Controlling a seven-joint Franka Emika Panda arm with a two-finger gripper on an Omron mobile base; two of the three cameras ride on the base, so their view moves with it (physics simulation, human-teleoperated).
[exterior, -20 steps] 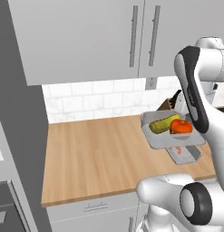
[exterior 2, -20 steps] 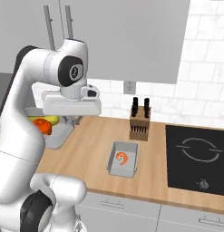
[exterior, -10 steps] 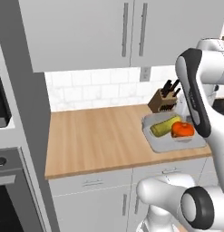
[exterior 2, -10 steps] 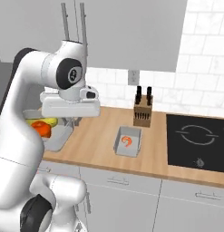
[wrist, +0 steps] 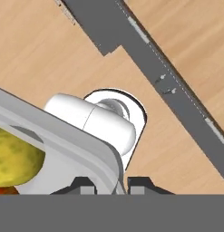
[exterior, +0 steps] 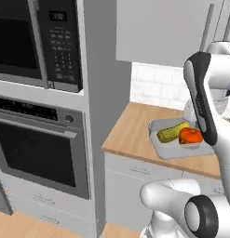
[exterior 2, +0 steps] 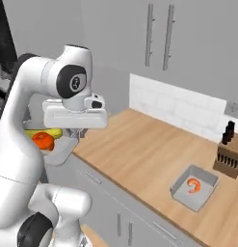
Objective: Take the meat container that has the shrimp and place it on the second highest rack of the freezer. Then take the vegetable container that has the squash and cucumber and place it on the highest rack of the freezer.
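pale wood countertop is running under white wall cabinets, with a tiled backsplash behind. the two-finger gripper is sitting narrowly closed on the rim of the grey rectangular vegetable tray, its dark fingertips pinching either side of the tray's rounded corner. in the hand view the tray is hanging high over the wooden floor, with the robot's base straight below. the yellow-green cucumber and orange-red squash are lying touching in the tray; the white arm is covering the tray's right side in the left base view, and in the right base view the arm is hiding most of it. the tray's near edge is reaching out past the counter's front edge, with open room in front. a grey column with a black microwave and a wall oven is standing just left of the counter end. well apart, the small grey tray with the curled orange shrimp is resting on the counter near a wooden knife block, which the frame edge is cutting off.
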